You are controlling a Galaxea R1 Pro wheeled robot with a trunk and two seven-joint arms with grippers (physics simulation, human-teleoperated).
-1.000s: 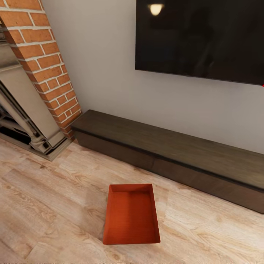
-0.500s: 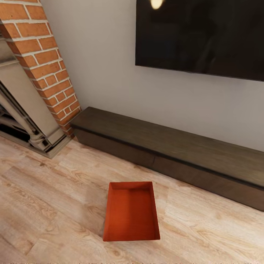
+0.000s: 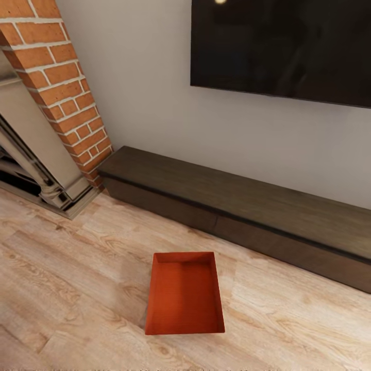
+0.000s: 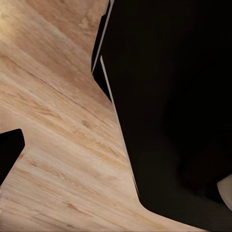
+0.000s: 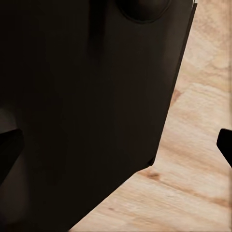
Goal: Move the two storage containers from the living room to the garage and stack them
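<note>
Head view has the box (image 3: 184, 293) low and centre on the wood floor (image 3: 67, 288). I can't tell my grippers' state; I'd roll closer, square on, before reaching.

The head view looks forward and down at the wood-plank floor (image 3: 67, 288), the low dark cabinet (image 3: 242, 206) and the wall. Both wrist views sit close beside dark robot bodywork (image 4: 174, 106), sharing that plank floor.
</note>
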